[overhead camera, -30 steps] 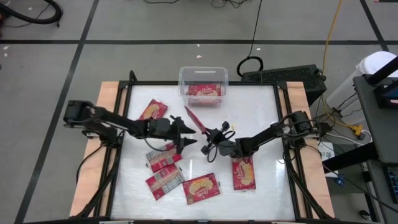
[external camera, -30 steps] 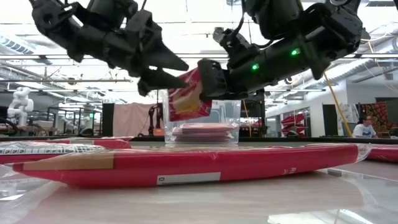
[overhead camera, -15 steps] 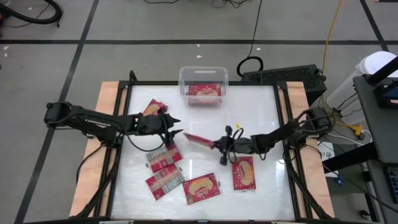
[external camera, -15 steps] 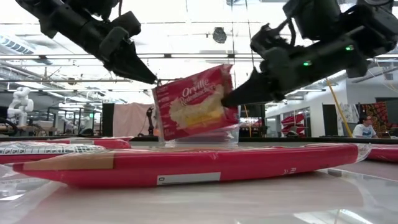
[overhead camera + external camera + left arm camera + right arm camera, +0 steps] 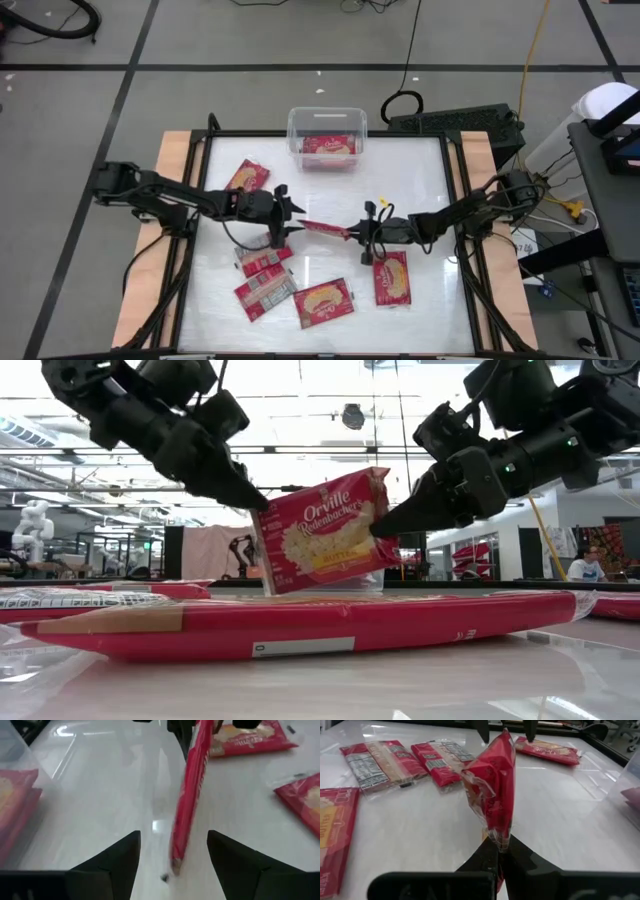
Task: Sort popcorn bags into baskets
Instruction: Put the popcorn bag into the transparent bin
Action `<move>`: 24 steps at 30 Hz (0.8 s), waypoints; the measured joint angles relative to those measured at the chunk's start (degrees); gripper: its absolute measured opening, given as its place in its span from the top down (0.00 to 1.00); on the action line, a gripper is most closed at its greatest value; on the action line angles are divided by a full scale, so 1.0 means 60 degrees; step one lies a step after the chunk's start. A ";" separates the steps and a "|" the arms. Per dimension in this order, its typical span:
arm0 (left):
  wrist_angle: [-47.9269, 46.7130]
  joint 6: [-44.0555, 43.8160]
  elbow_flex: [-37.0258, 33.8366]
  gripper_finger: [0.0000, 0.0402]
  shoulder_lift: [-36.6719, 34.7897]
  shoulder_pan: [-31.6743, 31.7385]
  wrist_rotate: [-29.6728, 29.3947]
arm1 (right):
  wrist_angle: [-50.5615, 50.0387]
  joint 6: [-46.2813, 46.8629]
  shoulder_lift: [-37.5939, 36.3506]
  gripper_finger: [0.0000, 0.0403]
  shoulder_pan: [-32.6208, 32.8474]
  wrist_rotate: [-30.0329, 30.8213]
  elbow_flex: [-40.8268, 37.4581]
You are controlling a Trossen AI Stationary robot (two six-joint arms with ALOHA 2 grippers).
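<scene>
A red popcorn bag (image 5: 322,228) hangs on edge above the table's middle, its popcorn picture (image 5: 325,532) facing the near side. My right gripper (image 5: 353,232) is shut on its right end. My left gripper (image 5: 293,220) is open at the bag's free left end (image 5: 176,857). Its two fingers (image 5: 127,857) stand on either side of that end, with a gap on each side. The clear basket (image 5: 327,135) stands at the far edge with red bags lying in it. My right gripper pinches the bag's crimped right end (image 5: 498,836) between its two fingers. The fingers come nearly level from the table's right and lie along the bag. The bag is lifted clear of the table, stands on edge and sticks out toward my left gripper.
Loose bags lie flat on the table: one at the far left (image 5: 245,177), two label-up at the near left (image 5: 262,258) (image 5: 265,293), one near the middle front (image 5: 323,302) and one under my right arm (image 5: 392,278). One near bag (image 5: 300,625) fills the low view's foreground.
My right gripper has drawn back toward the table's right and near side and turned. The bag swung from pointing at the far edge to pointing left, picture face toward the near side. My left gripper pulled back left, rolled, then returned to the bag's free end.
</scene>
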 joint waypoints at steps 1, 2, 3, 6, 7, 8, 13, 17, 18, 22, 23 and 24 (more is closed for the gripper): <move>0.0164 0.0143 0.0004 0.43 0.0166 0.0000 0.0004 | 0.0004 -0.0002 0.0000 1.00 -0.0034 -0.0086 0.0000; 0.0219 0.0241 0.0004 0.45 0.0305 0.0000 0.0007 | 0.0002 -0.0002 0.0000 1.00 -0.0080 -0.0214 0.0000; 0.0227 0.0304 0.0002 0.47 0.0421 0.0000 0.0011 | 0.0012 0.0001 0.0000 1.00 -0.0105 -0.0260 0.0000; 0.0436 0.0309 0.0000 0.55 0.0699 0.0000 -0.0058 | 0.0006 0.0081 0.0000 1.00 -0.0178 -0.0257 0.0000; 0.0415 0.0276 0.0000 0.59 0.0737 0.0000 -0.0105 | 0.0005 0.0101 0.0000 1.00 -0.0191 -0.0261 0.0000; 0.0423 0.0240 0.0000 0.63 0.0771 0.0000 -0.0138 | 0.0005 0.0142 0.0000 1.00 -0.0201 -0.0257 0.0000; 0.0545 -0.0043 0.0000 0.89 0.0807 0.0003 -0.0149 | 0.0005 0.0306 0.0000 0.99 -0.0201 -0.0232 0.0000; 0.0524 -0.0079 0.0000 0.94 0.0729 0.0007 -0.0152 | -0.0020 0.0659 -0.0076 0.94 -0.0201 -0.0210 0.0000; 0.0526 -0.0079 0.0000 0.93 0.0708 0.0007 -0.0156 | -0.0023 0.0734 -0.0126 0.92 -0.0201 -0.0203 0.0000; 0.0272 -0.0279 -0.0004 0.93 0.0489 0.0084 -0.0195 | -0.0860 0.1156 -0.0527 0.81 -0.0175 0.0557 0.0001; 0.0275 -0.0425 -0.0004 0.94 0.0422 0.0147 -0.0197 | -0.1250 0.1345 -0.0703 0.78 -0.0175 0.0936 0.0004; 0.0179 -0.0607 0.0000 0.95 0.0337 0.0226 -0.0226 | -0.1706 0.1534 -0.0884 0.75 -0.0175 0.1357 0.0011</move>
